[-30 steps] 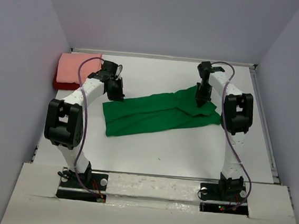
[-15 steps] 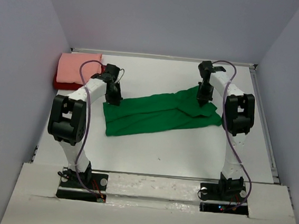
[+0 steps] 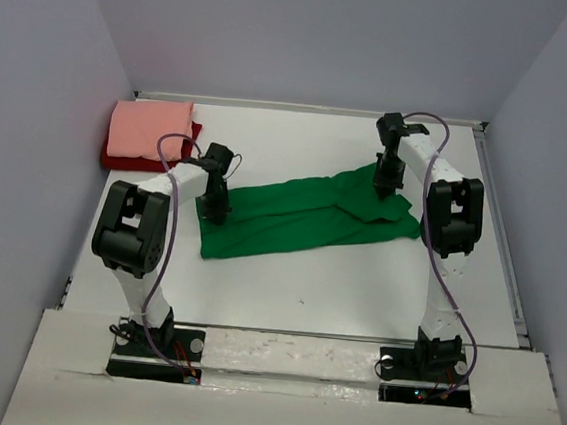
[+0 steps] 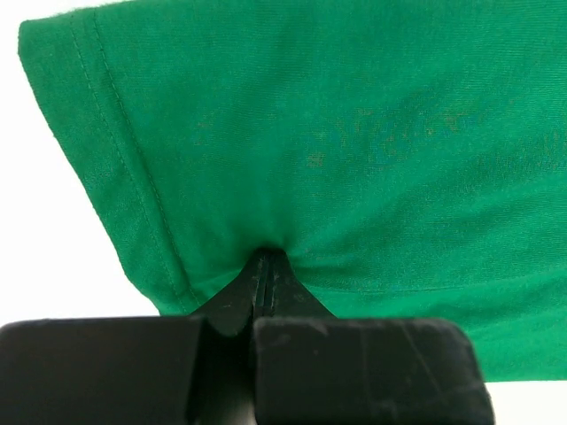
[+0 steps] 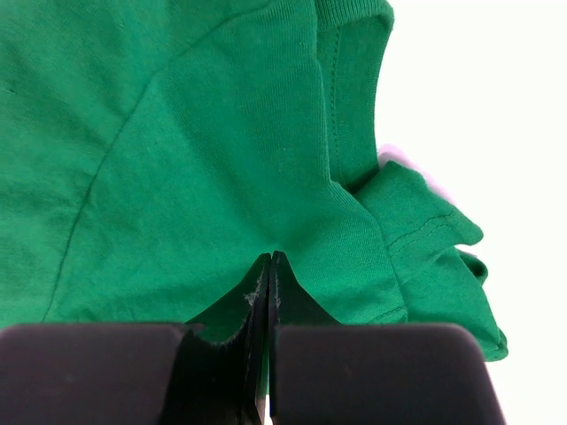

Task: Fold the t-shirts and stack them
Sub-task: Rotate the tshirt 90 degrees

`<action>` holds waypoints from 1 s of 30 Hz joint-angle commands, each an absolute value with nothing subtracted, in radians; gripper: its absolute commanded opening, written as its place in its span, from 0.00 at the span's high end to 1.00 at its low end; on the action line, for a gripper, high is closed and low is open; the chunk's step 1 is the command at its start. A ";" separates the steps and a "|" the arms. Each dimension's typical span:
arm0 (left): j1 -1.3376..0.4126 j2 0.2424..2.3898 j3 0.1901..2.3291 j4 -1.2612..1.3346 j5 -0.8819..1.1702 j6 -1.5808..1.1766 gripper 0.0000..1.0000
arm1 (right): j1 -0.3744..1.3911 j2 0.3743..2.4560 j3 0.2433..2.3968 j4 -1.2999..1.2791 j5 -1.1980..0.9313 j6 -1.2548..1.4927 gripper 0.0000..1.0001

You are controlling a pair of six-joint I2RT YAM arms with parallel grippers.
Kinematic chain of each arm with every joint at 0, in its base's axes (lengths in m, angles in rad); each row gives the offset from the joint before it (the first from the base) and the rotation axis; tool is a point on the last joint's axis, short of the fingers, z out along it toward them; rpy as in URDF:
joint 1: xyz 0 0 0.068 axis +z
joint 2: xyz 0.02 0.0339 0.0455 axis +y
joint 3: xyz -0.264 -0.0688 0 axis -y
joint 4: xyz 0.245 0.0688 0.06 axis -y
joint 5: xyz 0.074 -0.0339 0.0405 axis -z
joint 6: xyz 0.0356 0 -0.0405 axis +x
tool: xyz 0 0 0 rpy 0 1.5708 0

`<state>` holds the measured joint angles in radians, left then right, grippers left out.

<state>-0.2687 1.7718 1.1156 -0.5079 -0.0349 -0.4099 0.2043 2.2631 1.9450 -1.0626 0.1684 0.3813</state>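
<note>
Since a second ago the left gripper [image 3: 215, 209] has swung from beside the green tee's [image 3: 293, 214] far left corner onto the cloth itself, just inside its left end. The left elbow has folded closer in. The right gripper [image 3: 381, 189] has barely shifted and stays on the tee's right end. The tee has not moved.

The green tee lies flat on the table [image 3: 336, 288] as a long band between the two grippers. Its long axis runs from near left to far right, the right end bunched and wider.

From above, a pink tee [image 3: 149, 127] sits folded on a red tee [image 3: 114, 161], well to the far left of the left fingers. Neither wrist camera catches that pile.

The top view does not show how the jaws stand; the wrist views do. The left fingers [image 4: 239, 301] are pressed together with green cloth puckered into their tips. A stitched hem [image 4: 106, 150] runs just left of them, bare table beyond it. The right fingers [image 5: 226, 310] are likewise closed, but with no cloth between them. Ahead and to their right a seamed edge and a folded sleeve [image 5: 425, 239] lie against white table.
</note>
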 commanded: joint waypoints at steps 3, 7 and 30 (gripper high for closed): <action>-0.278 1.775 1.069 -0.497 -0.018 -0.431 1.00 | 0.209 2.240 1.996 -1.080 0.173 0.377 1.00; -0.278 1.772 1.049 -0.489 -0.005 -0.442 1.00 | 0.209 2.261 1.982 -1.085 0.170 0.377 1.00; -0.425 1.649 0.882 -0.499 0.041 -0.554 1.00 | 0.209 2.434 2.133 -1.078 0.100 0.305 1.00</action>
